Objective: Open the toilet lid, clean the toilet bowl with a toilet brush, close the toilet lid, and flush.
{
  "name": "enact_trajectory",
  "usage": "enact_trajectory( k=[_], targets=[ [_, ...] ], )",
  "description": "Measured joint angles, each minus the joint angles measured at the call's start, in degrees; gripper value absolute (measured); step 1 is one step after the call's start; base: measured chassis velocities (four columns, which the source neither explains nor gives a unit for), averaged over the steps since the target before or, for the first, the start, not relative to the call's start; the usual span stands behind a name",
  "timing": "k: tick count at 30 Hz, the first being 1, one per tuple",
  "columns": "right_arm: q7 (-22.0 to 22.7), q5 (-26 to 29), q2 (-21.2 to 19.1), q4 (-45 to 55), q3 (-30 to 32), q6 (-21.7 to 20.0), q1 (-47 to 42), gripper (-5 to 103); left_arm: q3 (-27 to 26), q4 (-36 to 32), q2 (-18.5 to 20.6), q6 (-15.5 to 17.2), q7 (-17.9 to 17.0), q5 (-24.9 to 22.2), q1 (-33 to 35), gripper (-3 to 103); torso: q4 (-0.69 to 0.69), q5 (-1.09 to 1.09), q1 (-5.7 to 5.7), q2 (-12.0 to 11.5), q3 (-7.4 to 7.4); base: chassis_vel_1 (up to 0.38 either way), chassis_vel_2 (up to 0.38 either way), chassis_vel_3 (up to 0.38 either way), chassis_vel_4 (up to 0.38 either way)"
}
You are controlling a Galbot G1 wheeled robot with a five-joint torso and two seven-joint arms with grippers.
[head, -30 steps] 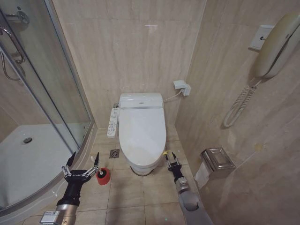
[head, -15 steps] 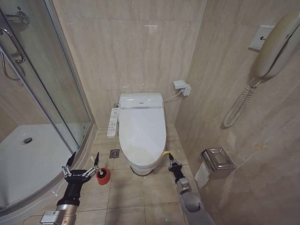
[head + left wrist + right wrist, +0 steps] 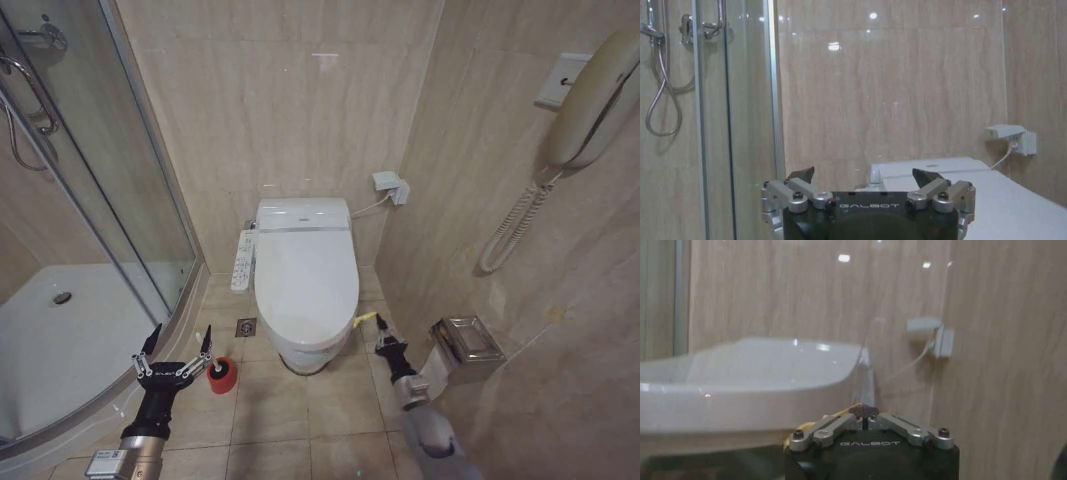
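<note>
The toilet lid (image 3: 305, 272) lies shut, a glossy white oval that hides the inside of the toilet bowl; the bowl's white outer base (image 3: 303, 357) shows below it. The toilet brush's red holder (image 3: 221, 375) stands on the floor tiles left of the toilet, and the brush's white handle sticks up out of it. My left gripper (image 3: 178, 350) is open just left of the holder, with nothing between its fingers; the left wrist view shows it (image 3: 862, 176) facing the back wall. My right gripper (image 3: 381, 326) is shut on a thin yellow thing by the toilet's front right side, and the right wrist view (image 3: 867, 411) shows the toilet (image 3: 753, 375) beside it.
A glass shower door (image 3: 150, 190) and white shower tray (image 3: 70, 330) fill the left. A side control panel (image 3: 241, 262) hangs on the toilet's left, above a floor drain (image 3: 245, 327). The right wall carries a paper holder (image 3: 465, 345), a phone (image 3: 590, 100) and a socket (image 3: 390, 185).
My right gripper has moved to the right, away from the toilet's front edge and nearer the paper holder. The left arm has stayed put. The camera has shifted slightly.
</note>
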Motion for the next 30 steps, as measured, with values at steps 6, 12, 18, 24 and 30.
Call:
enact_trajectory(
  k=[6,12,18,24,30],
  targets=[
    [0.69,4.48,-1.92,10.09,1.60,-2.36,-3.48,0,0.00,0.00,0.00,0.00,0.00,0.00,0.00,99,-0.08,-0.08,-0.01,0.01,-0.01,0.000,0.000,0.000,0.000],
    [2.38,7.17,-3.50,18.68,1.70,-6.21,-3.02,0,0.00,0.00,0.00,0.00,0.00,0.00,0.00,99,-0.01,-0.03,-0.01,0.01,-0.01,0.000,0.000,0.000,0.000],
    [2.72,6.29,-3.39,21.55,0.95,-7.31,-2.93,0,0.00,0.00,0.00,0.00,0.00,0.00,0.00,99,0.00,-0.03,0.00,0.01,0.00,0.000,0.000,0.000,0.000],
    [2.45,4.33,-2.10,18.05,0.70,-5.27,-4.49,0,0.00,0.00,0.00,0.00,0.00,0.00,0.00,99,-0.02,-0.02,0.00,0.00,0.00,0.000,0.000,0.000,0.000],
    [2.39,2.96,-1.31,13.08,-0.07,-4.28,-4.31,4,0.00,0.00,0.00,0.00,0.00,0.00,0.00,99,-0.01,-0.02,0.00,0.00,0.00,0.000,0.000,0.000,0.000]
  ],
)
